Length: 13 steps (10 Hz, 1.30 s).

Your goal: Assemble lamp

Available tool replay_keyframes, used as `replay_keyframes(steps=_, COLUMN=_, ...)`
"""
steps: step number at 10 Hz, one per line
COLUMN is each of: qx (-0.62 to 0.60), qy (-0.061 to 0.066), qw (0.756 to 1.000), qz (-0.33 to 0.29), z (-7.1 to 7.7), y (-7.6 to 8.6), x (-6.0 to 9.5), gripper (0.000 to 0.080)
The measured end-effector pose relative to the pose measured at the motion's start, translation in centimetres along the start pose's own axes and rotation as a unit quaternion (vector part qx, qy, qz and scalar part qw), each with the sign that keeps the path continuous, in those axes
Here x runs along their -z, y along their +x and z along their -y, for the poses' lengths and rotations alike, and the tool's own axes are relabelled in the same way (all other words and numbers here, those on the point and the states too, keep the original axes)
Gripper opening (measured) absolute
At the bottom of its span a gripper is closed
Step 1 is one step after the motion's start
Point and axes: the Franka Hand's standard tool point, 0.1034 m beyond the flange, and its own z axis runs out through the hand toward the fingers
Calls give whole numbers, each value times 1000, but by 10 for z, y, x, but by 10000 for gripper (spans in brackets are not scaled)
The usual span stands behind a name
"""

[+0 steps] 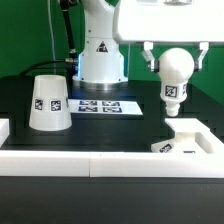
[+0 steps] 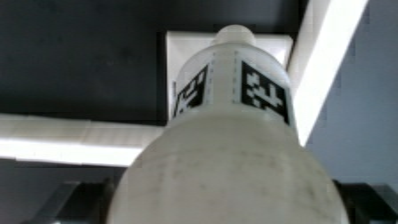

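Observation:
My gripper (image 1: 175,62) is shut on the white ball-shaped bulb (image 1: 176,72) and holds it in the air with its tagged stem pointing down, at the exterior view's right. The flat angular base (image 1: 186,138) lies on the table right below it, with a gap between stem and base. In the wrist view the bulb (image 2: 228,140) fills the middle, its tagged stem pointing away toward the base (image 2: 196,50). The truncated-cone shade (image 1: 47,103) stands upright at the exterior view's left, apart from the gripper.
The marker board (image 1: 97,106) lies flat in front of the white robot pedestal (image 1: 100,55). A white rail (image 1: 60,158) runs across the table. A white block (image 1: 4,128) sits at the far left edge.

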Motion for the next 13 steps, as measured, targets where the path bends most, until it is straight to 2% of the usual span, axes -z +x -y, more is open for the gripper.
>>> replay_keyframes(steps=1, qx=-5, qy=0, qw=1000, qz=-4, z=0, y=4, x=2, gripper=579)
replay_keyframes(steps=3, qx=-2, qy=0, qw=1000, qz=-16, z=0, y=0, x=-1, gripper=579)
replay_keyframes(steps=4, qx=20, qy=-1, qw=999, qz=-30, z=1, y=3, x=0, gripper=579)
replay_keyframes(steps=5, qx=78, qy=-5, qw=996, qz=-37, z=1, y=4, x=0, gripper=579)
replay_keyframes(steps=6, qx=175, qy=-11, qw=984, qz=-28, z=-12, y=7, x=-1, gripper=579)
replay_keyframes(steps=7, qx=179, qy=-11, qw=984, qz=-20, z=-15, y=12, x=-2, gripper=579)
replay_keyframes(steps=12, qx=179, qy=-10, qw=984, qz=-20, z=-13, y=11, x=-4, gripper=579)
replay_keyframes(steps=13, qx=178, qy=-9, qw=984, qz=-18, z=-12, y=18, x=-2, gripper=579)
